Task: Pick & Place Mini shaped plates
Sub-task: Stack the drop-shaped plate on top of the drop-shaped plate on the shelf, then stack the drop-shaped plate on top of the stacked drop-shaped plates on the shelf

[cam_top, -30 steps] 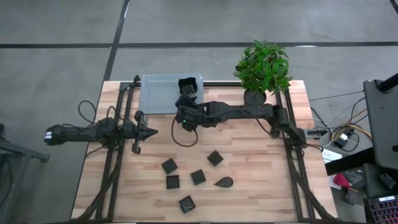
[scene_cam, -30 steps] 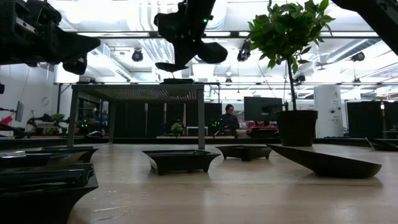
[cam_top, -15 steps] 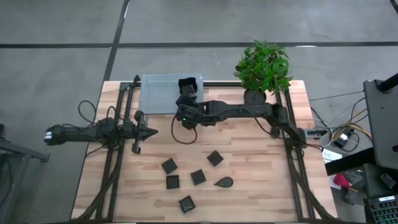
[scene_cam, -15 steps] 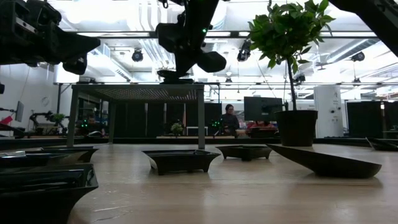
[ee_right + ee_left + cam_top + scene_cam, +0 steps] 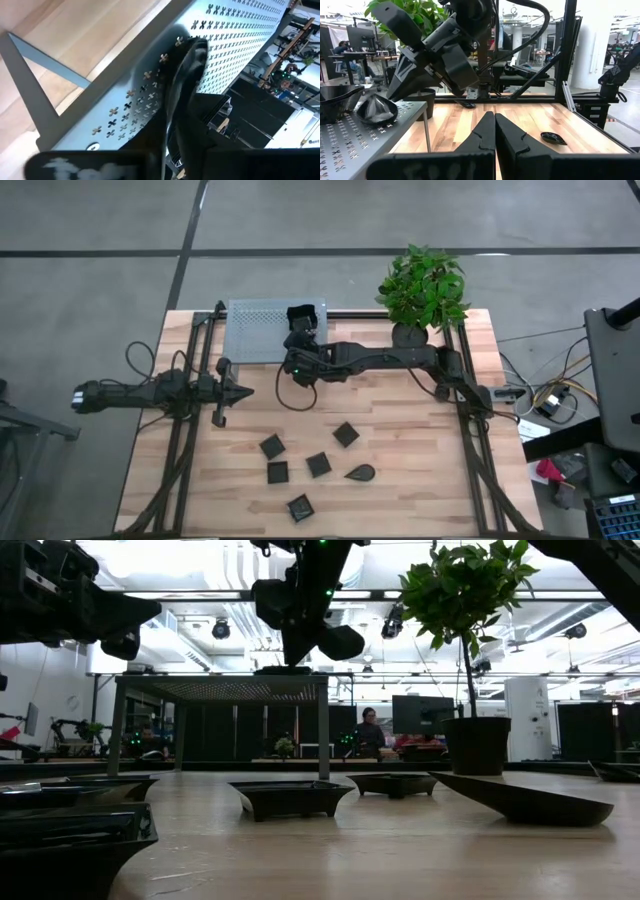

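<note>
Several mini shaped plates lie flat on the near half of the table, among them square ones [image 5: 272, 446] [image 5: 346, 434] and a teardrop one [image 5: 360, 473]. My right gripper [image 5: 298, 332] reaches over the grey perforated shelf [image 5: 255, 330] at the far side and is shut on a dark teardrop plate [image 5: 377, 110]. A second dark dish [image 5: 305, 312] stands on the shelf just beyond it. My left gripper [image 5: 246, 391] hangs shut and level at the table's left, with nothing between its fingers. My right gripper pinches the teardrop plate by its rim [image 5: 176, 102] between its two fingers. The fingers [image 5: 400, 87] slant down onto it from the table's near right. The plate's underside rests on the shelf top [image 5: 145, 95], its far end [image 5: 192, 50] pointing away from the fingers.
A potted plant [image 5: 422, 288] stands at the far right corner, close to the right arm. The shelf stands on thin legs [image 5: 323, 730] above the table. Black frame rails [image 5: 180, 450] run along both table sides. Bare wood lies between the shelf and the near plates.
My right gripper has sunk a little toward the shelf with the teardrop plate. The plate hung clear above the shelf top a second ago and now lies on it.
</note>
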### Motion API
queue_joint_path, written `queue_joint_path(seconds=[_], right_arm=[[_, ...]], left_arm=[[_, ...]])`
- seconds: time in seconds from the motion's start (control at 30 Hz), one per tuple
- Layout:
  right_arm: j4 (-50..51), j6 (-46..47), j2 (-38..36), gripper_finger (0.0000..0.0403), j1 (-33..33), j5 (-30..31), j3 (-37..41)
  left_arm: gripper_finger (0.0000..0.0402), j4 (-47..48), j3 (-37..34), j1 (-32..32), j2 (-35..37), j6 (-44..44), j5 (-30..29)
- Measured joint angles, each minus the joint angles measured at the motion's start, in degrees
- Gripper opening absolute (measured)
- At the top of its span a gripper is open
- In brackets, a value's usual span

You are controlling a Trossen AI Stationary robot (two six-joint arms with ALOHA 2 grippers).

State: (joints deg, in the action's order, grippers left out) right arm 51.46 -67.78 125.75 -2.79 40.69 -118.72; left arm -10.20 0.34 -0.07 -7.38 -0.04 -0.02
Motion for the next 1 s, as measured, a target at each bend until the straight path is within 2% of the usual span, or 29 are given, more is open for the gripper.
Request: queue_joint_path(seconds=[0.17, 0.4, 0.5, 0.63, 0.77, 0.87, 1.0], right_arm=[[-1.5, 3.4, 0.0, 0.0068, 0.0, 0.5, 0.0], [0.2, 11.2, 0.0, 0.0089, 1.0, 15.8, 0.0], [2.9, 14.0, 0.0, 0.0085, 2.1, 17.9, 0.0], [9.0, 22.2, -0.3, 0.0072, 4.2, 17.8, 0.0], [18.3, 38.2, -0.5, 0.0061, 6.6, 16.6, -0.1], [25.6, 51.6, -0.5, 0.0055, 8.3, 11.2, -0.1], [30.3, 65.5, -0.5, 0.0052, 9.7, 2.9, 0.0]], left_arm=[[0.0000, 0.0, 0.0, 0.0, 0.0, 0.0, 0.0], [0.0000, 0.0, 0.0, 0.0, 0.0, 0.0, 0.0], [0.0000, 0.0, 0.0, 0.0, 0.0, 0.0, 0.0], [0.0000, 0.0, 0.0, 0.0, 0.0, 0.0, 0.0], [0.0000, 0.0, 0.0, 0.0, 0.0, 0.0, 0.0], [0.0000, 0.0, 0.0, 0.0, 0.0, 0.0, 0.0], [0.0000, 0.0, 0.0, 0.0, 0.0, 0.0, 0.0]])
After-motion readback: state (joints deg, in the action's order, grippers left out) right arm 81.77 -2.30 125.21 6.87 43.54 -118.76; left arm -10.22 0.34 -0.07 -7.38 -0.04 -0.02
